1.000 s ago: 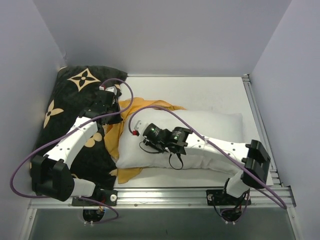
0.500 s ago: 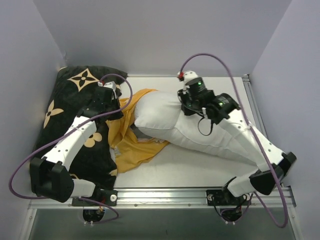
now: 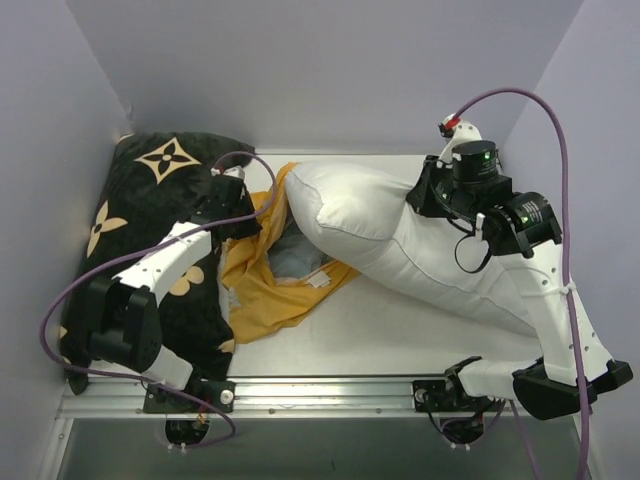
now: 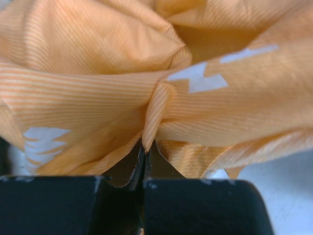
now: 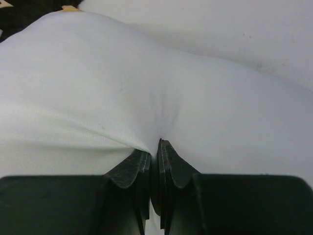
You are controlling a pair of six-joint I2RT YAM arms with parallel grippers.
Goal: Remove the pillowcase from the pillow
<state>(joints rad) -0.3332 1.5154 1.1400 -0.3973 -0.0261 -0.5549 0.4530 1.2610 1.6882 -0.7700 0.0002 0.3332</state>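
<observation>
The plain white pillow [image 3: 400, 245] lies slanted across the table's right half, its far-left end still at the mouth of the pillowcase. The orange-yellow pillowcase [image 3: 270, 290] lies crumpled left of centre, its bluish inside [image 3: 300, 262] showing at the opening. My left gripper [image 3: 238, 215] is shut on a fold of the orange pillowcase [image 4: 146, 122], its white lettering [image 4: 200, 81] close by. My right gripper [image 3: 425, 195] is shut on a pinch of the white pillow [image 5: 156, 112] at its far side, raised above the table.
A large black cushion [image 3: 140, 240] with beige flower motifs fills the left side, under my left arm. Grey walls enclose the back and both sides. A metal rail [image 3: 330, 385] runs along the near edge by the arm bases.
My right gripper closed on the pillow and swung it up and to the far right, drawing it out of the pillowcase. The pillowcase has slumped open; my left gripper stays shut on it.
</observation>
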